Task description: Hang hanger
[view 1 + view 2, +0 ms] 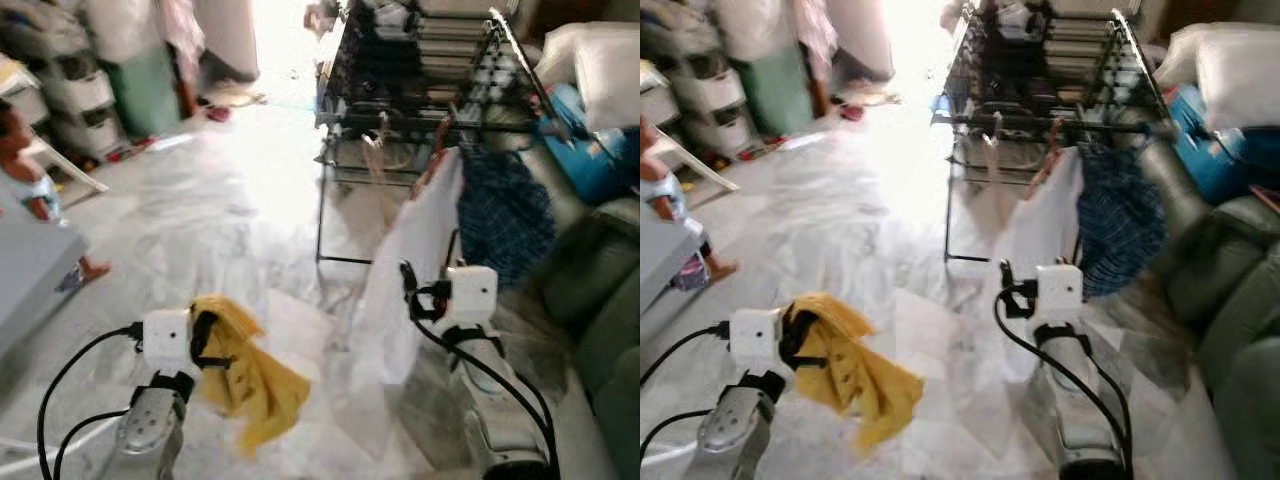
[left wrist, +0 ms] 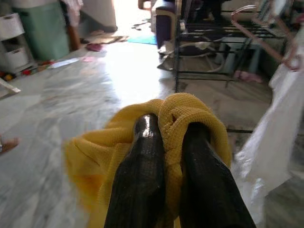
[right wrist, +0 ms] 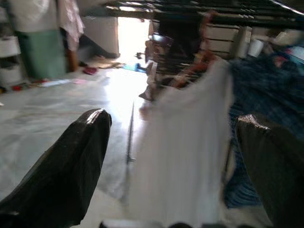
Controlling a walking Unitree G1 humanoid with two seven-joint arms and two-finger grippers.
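Left gripper (image 2: pixel 178 156): we hold it low in front of us, fingers pinched together on a bunch of the yellow garment (image 1: pixel 245 375), which drapes down from them over the marble floor (image 1: pixel 200 220).

Right gripper (image 3: pixel 175 166): fingers spread wide with nothing between them; it sits close to the white garment (image 1: pixel 415 265), facing it.

Hanger (image 1: pixel 1048 160): a reddish one, as far as we can tell, hooked on the near rail of the drying rack (image 1: pixel 420 70); it carries the white garment. Blur keeps us from being sure of its shape.

Neighbouring item: dark blue checked cloth (image 1: pixel 505 210) hangs just beside the white garment, on our right.

Surroundings: green sofa (image 1: pixel 600 300) at far right; a person (image 1: pixel 35 190) stands well apart at far left.

Step in hand, our judgement: the white piece looks already hung; the yellow one is still to go up.

Handling advice: we would bring the yellow garment up level with the rail, keep its tail clear of the floor, and use the empty claw to steady a hanger before threading.

Risk: the loose fabric may snag the rack's lower bars.
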